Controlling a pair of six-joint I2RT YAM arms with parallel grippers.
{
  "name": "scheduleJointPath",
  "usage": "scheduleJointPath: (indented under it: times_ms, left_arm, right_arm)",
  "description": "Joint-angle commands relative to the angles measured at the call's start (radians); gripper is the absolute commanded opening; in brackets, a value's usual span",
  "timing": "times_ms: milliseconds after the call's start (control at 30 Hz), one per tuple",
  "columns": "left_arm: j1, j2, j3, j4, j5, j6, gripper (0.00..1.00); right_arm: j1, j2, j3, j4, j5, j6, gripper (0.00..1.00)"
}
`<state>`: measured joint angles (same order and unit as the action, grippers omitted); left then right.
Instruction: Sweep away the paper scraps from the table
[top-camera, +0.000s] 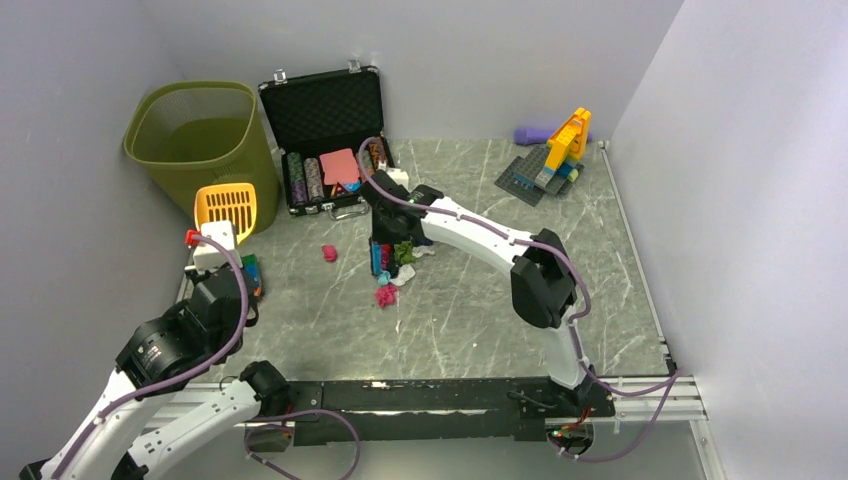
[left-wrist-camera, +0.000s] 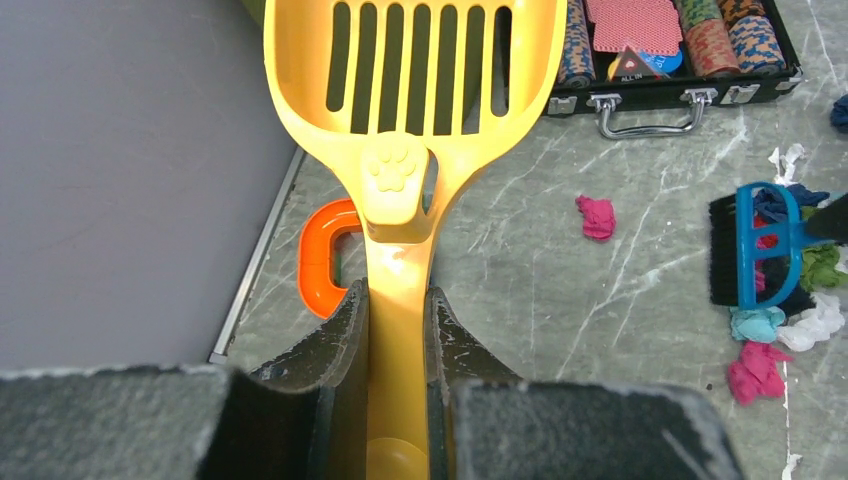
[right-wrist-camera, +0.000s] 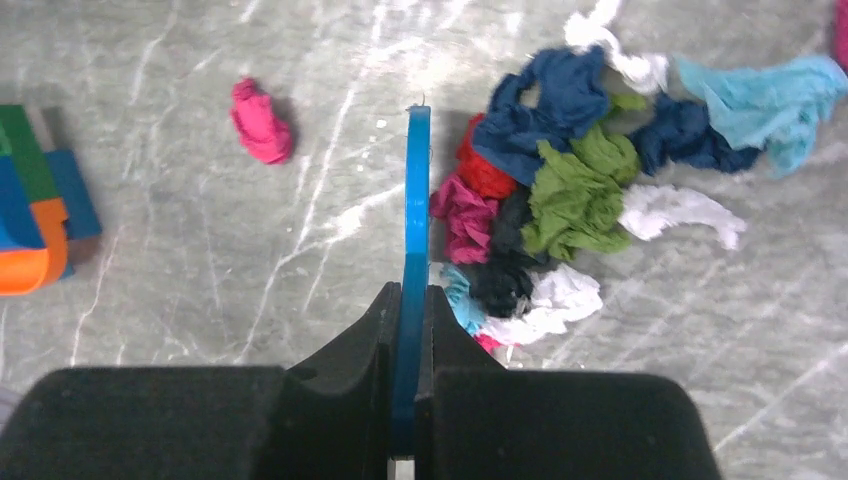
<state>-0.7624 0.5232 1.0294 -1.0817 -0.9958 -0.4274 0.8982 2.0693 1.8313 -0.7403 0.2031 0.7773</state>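
The paper scraps (top-camera: 400, 262) lie in a loose pile mid-table in pink, red, white, dark blue, green, black and light blue; the pile also shows in the right wrist view (right-wrist-camera: 560, 200). One pink wad (top-camera: 329, 253) lies apart to its left, also visible in the left wrist view (left-wrist-camera: 597, 217). My right gripper (right-wrist-camera: 408, 295) is shut on the blue brush (right-wrist-camera: 416, 200), whose black bristles (left-wrist-camera: 722, 250) stand at the pile's left side. My left gripper (left-wrist-camera: 397, 300) is shut on the handle of a yellow slotted scoop (left-wrist-camera: 420, 60), held at the left edge of the table (top-camera: 480, 320).
A green mesh bin (top-camera: 200, 150) stands at the back left. An open black case (top-camera: 325, 140) with poker chips is beside it. Toy bricks (top-camera: 550, 165) sit at the back right. An orange, blue and green toy (left-wrist-camera: 325, 255) lies by the left rail.
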Motion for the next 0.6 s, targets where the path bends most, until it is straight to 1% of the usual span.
scheduleJointPath:
  times_ms: [0,133,267,333,400,467,500,567]
  left_arm:
    - [0.003,-0.01,0.013,0.032,0.031,0.023,0.0]
    - [0.004,-0.013,0.04,0.007,0.064,0.017,0.0]
    - [0.003,-0.023,0.067,-0.034,0.083,-0.001,0.0]
    - [0.003,-0.027,0.075,-0.046,0.087,-0.002,0.0]
    - [0.003,-0.026,0.078,-0.056,0.091,0.0,0.0]
    - [0.003,-0.019,0.083,-0.076,0.088,-0.014,0.0]
    - [0.003,-0.015,0.083,-0.085,0.088,-0.021,0.0]
    - [0.003,-0.007,0.08,-0.095,0.093,-0.036,0.0]
  right_arm:
    - [0.028,-0.05,0.022,0.143,-0.124,-0.146,0.0]
    - [0.017,-0.045,0.005,0.29,-0.262,-0.177,0.0]
    - [0.008,-0.002,0.005,0.439,-0.417,-0.15,0.0]
    - [0.008,0.042,0.033,0.477,-0.45,-0.126,0.0]
    - [0.007,0.107,0.088,0.473,-0.453,-0.093,0.0]
    - [0.006,0.189,0.18,0.404,-0.403,-0.05,0.0]
    - [0.005,0.227,0.235,0.33,-0.364,-0.014,0.0]
    - [0.002,0.291,0.315,0.243,-0.309,0.033,0.0]
